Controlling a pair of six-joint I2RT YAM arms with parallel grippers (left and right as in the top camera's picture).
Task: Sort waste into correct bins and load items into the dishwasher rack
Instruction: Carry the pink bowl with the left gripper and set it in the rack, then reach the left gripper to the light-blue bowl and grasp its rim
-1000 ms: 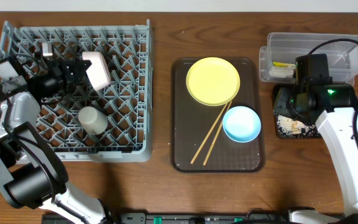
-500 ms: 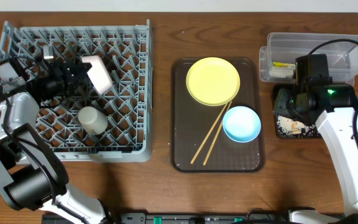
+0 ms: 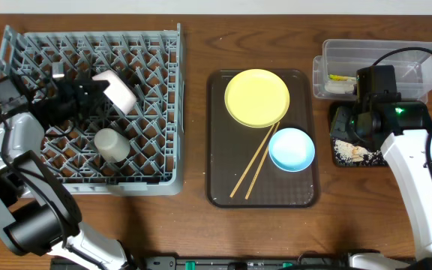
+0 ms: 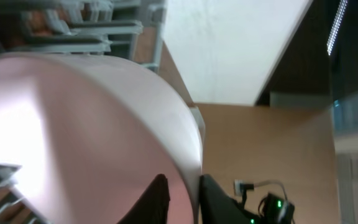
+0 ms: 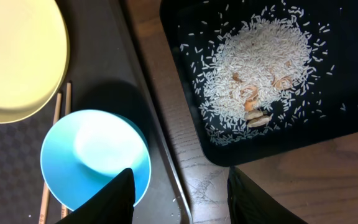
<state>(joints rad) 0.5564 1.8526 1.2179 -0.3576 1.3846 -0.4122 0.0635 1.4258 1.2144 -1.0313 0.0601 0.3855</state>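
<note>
The white bowl (image 3: 115, 88) leans on its side among the pegs of the grey dishwasher rack (image 3: 156, 150), above the small white cup (image 3: 111, 145). My left gripper (image 4: 184, 199) straddles the rim of this bowl (image 4: 86, 124), slightly open, with a thin gap on the inner side. My right gripper (image 5: 179, 199) hangs open and empty over the strip between the light blue bowl (image 5: 95, 155) and the black tray (image 5: 340, 124) holding rice scraps (image 5: 260, 81). The yellow plate (image 3: 256, 97) and chopsticks (image 3: 255, 163) lie on the brown tray. The wrapper (image 3: 341, 77) sits in the clear container (image 3: 411, 56).
The brown serving tray (image 3: 220, 187) lies mid-table between the rack and the bins. My right arm (image 3: 381, 112) covers part of the black tray (image 3: 340, 157). A black cable loops over the clear container. Bare wooden table runs along the front edge.
The left jaws have eased apart on the bowl's rim, and the bowl has shifted slightly down and left in the rack. The right arm has not moved.
</note>
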